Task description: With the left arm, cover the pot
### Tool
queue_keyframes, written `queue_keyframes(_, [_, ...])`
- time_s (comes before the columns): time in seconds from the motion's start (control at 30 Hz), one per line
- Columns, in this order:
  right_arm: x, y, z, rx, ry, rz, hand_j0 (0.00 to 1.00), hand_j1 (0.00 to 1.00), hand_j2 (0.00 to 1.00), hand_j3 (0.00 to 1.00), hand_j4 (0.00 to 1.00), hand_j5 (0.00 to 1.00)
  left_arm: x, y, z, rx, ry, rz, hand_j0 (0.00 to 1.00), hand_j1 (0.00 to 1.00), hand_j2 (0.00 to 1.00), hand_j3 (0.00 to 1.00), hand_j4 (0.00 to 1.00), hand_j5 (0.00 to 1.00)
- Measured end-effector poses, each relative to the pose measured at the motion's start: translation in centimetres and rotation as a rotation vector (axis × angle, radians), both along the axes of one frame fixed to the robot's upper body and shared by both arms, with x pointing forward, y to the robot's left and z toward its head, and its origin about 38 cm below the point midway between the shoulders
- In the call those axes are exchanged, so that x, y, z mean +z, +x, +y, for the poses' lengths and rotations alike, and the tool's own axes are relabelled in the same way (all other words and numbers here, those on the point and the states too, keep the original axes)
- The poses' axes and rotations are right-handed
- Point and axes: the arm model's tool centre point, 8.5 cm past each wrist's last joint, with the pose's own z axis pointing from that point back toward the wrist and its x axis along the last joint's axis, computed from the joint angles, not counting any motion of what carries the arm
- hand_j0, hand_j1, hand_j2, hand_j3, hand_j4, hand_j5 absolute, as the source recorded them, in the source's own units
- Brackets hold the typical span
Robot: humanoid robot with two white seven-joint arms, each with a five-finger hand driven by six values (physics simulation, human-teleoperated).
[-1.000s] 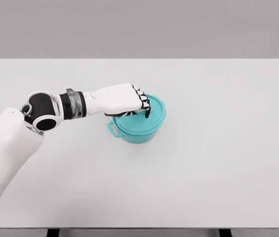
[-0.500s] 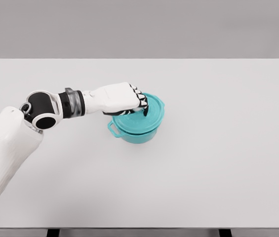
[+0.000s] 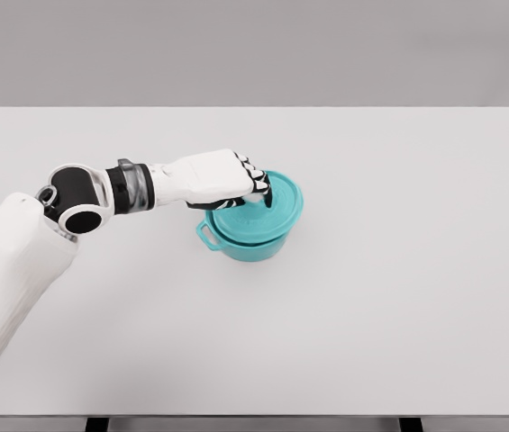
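A white desk (image 3: 398,297) fills the frame beneath a grey wall (image 3: 254,49). From the lower left, the left robot hand (image 3: 236,184) reaches to centre, fingers curled onto the teal lid (image 3: 268,209) atop the teal pot (image 3: 249,243).

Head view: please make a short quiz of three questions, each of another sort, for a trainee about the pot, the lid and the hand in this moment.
1. True or false: the lid lies flat on the table, apart from the pot.
2. Which hand is over the lid? A) left B) right C) both
3. Fill in: the pot's one visible side handle points toward the picture's lower ____.

Key:
1. False. The teal lid sits on top of the teal pot.
2. A. The left hand reaches in from the picture's left, its fingers curled down onto the lid's top; no right arm is in view.
3. left.
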Motion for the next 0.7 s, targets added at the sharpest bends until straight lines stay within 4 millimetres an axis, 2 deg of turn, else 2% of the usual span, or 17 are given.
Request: queue_keyframes(0.7, [0.00, 0.00, 0.00, 0.000, 0.000, 0.000, 1.00, 1.00, 1.00, 1.00, 1.00, 1.00, 0.32, 0.00, 0.36, 0.005, 0.001, -0.011, 0.63, 0.63, 0.63, 0.63, 0.63, 0.63])
